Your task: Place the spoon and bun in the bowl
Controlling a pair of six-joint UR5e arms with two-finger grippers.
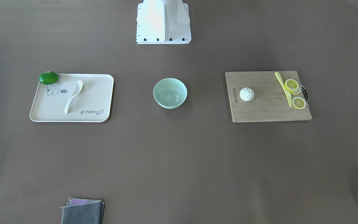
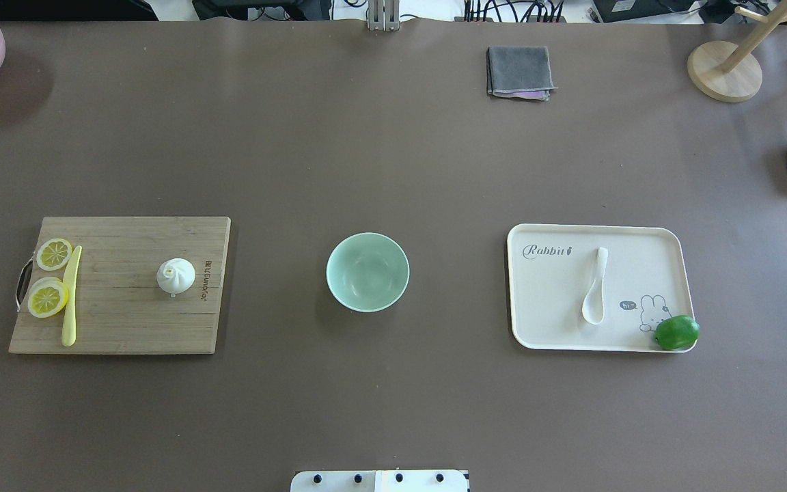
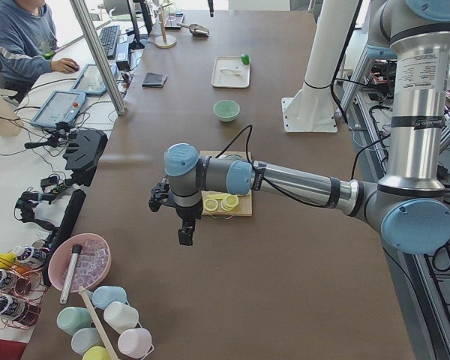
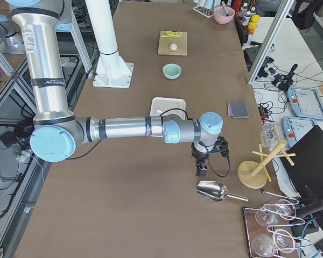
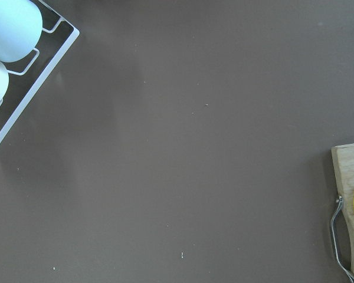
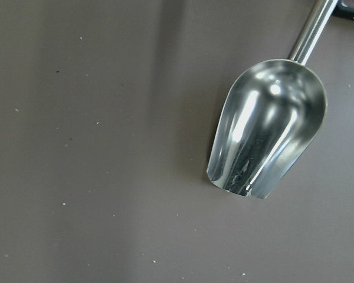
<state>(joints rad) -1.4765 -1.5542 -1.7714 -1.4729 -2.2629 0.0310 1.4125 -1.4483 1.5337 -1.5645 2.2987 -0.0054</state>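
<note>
Bowl (image 2: 367, 272) sits between tray (image 2: 550, 307) holding spoon (image 2: 594, 287) and board (image 2: 120, 321) holding bun (image 2: 175, 275). Left gripper (image 3: 185, 234), right gripper (image 4: 202, 171): cannot tell if spread.

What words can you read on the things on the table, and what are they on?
"Rabbit": on the cream tray, in curly letters.
Brand mark on the wooden cutting board, along one edge: too small to read.
Speech bubble beside the rabbit drawing on the tray: too small to read.
</note>
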